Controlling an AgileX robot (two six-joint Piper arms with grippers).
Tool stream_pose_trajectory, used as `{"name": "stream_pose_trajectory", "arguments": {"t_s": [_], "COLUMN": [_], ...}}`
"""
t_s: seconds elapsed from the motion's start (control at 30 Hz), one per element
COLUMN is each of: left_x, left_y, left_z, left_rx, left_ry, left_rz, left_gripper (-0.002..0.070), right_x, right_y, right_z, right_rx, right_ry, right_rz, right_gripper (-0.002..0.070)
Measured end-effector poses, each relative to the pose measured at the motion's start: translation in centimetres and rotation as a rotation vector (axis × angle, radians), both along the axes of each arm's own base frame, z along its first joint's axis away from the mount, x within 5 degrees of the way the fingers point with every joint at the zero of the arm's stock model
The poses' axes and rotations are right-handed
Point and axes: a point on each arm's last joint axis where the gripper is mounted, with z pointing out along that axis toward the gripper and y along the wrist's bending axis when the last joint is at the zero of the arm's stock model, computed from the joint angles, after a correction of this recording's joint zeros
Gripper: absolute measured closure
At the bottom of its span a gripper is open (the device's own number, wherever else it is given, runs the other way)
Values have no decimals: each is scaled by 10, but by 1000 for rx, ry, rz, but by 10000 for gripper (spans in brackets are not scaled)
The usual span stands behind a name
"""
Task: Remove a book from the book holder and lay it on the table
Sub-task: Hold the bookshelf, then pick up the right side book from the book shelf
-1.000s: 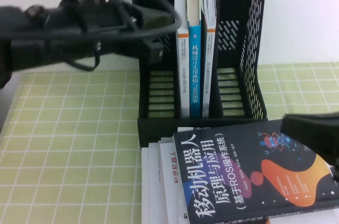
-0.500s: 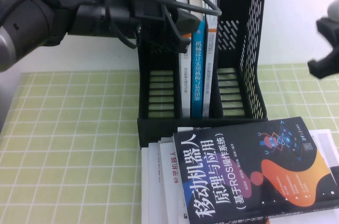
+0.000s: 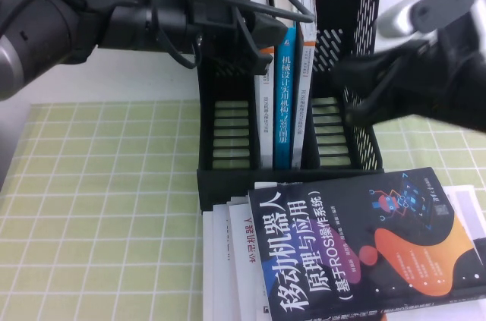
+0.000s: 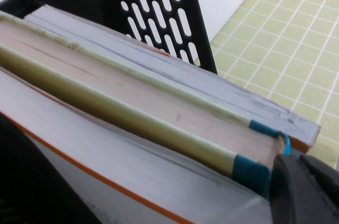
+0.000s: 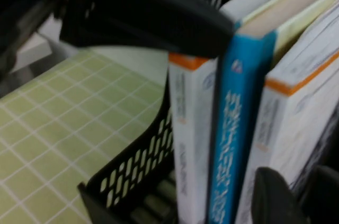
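Note:
A black book holder point(image 3: 220, 184) stands at the back of the table. Three books stand upright in its middle slot: a white one with an orange band point(image 3: 263, 108), a blue-spined one point(image 3: 282, 101) and another white one point(image 3: 302, 86). My left gripper point(image 3: 266, 31) reaches in from the left and sits at the top of these books, by the blue book's top corner point(image 4: 254, 168) in the left wrist view point(image 4: 303, 192). My right gripper point(image 3: 351, 97) is open and empty beside the holder's right wall. In the right wrist view point(image 5: 299, 197) it faces the right white book point(image 5: 286, 123).
A dark book with orange shapes point(image 3: 364, 253) lies flat in front of the holder on top of white books point(image 3: 231, 260). A green grid mat point(image 3: 99, 207) covers the table, with open mat to the left. A white wall stands behind.
My right arm has swung in from the far right edge to the holder's right side. My left arm has moved in and down to the top of the books.

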Motion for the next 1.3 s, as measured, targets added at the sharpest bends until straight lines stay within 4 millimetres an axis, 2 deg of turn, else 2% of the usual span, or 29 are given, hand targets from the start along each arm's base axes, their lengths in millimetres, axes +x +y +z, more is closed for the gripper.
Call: {"name": "stream_pose_trajectory", "arguments": {"t_s": [0.13, 0.2, 0.3, 0.47, 0.67, 0.97, 1.1, 1.2, 1.3], "left_x": [0, 0, 0, 0, 0, 0, 0, 0, 0], "left_y": [0, 0, 0, 0, 0, 0, 0, 0, 0], "left_z": [0, 0, 0, 0, 0, 0, 0, 0, 0], "left_rx": [3, 1, -5, -8, -8, -8, -6, -6, -6], "left_ry": [0, 3, 12, 17, 17, 17, 16, 15, 15], "left_rz": [0, 2, 7, 10, 10, 10, 10, 11, 11], "left_gripper": [678, 678, 678, 678, 678, 678, 678, 678, 678], "right_x": [11, 17, 26, 39, 53, 66, 77, 86, 92], "right_y": [9, 12, 15, 21, 27, 26, 30, 34, 36], "right_z": [-30, -37, -40, -30, -30, -53, -57, -61, -62], "right_rx": [1, 6, 19, 44, 62, 12, 10, 9, 8], "right_ry": [103, 131, 145, 120, 123, 168, 166, 164, 160], "right_rz": [31, 24, 16, 12, 5, -63, -69, -69, -72], "right_gripper": [416, 386, 368, 361, 360, 377, 380, 419, 519]}}
